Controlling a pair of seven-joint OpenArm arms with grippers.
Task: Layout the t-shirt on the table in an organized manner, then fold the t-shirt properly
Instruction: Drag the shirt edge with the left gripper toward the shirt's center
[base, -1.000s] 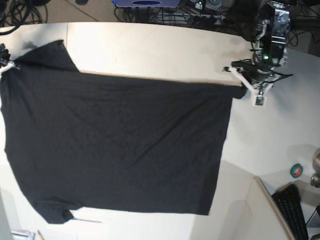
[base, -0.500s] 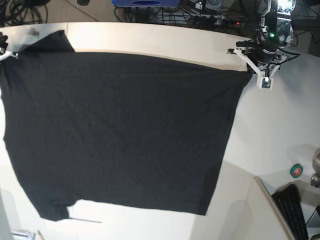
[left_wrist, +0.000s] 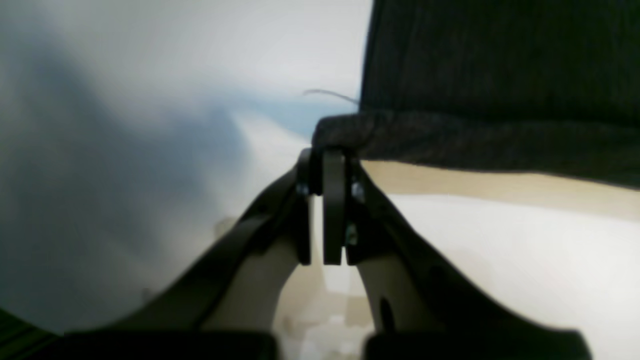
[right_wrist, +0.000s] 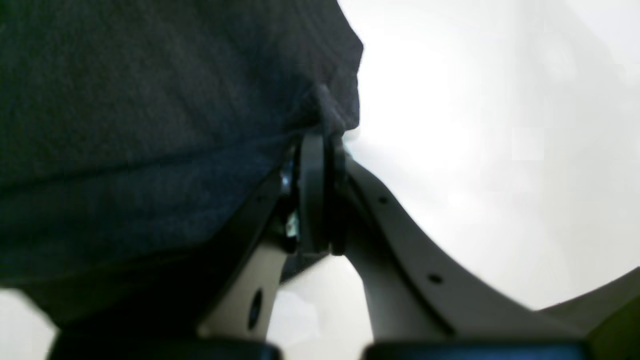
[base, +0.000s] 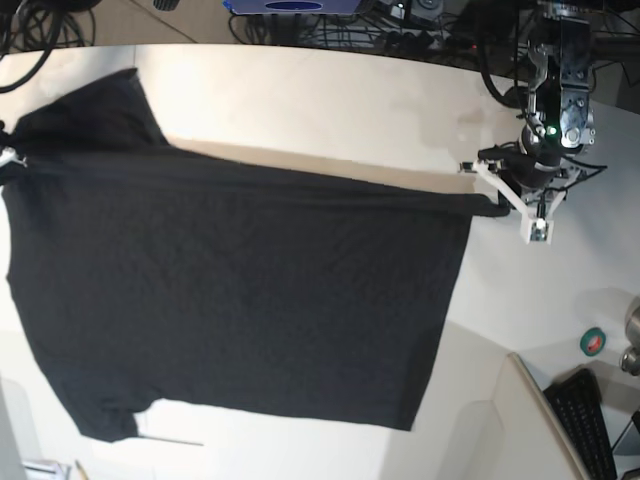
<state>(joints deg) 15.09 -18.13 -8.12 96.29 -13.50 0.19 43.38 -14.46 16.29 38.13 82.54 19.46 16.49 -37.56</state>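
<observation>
Both jaws pinched on t-shirt (base: 230, 290) corners, hem held up over the table (base: 330, 90).

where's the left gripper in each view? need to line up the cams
Base: left gripper at the right edge, jaws shut on the t-shirt corner.
Left wrist: centre, same jaws pinching the dark hem over the table.
Right wrist: not in it; only the right gripper shows there.
Shared landmark: the black t-shirt, in all three views.
</observation>
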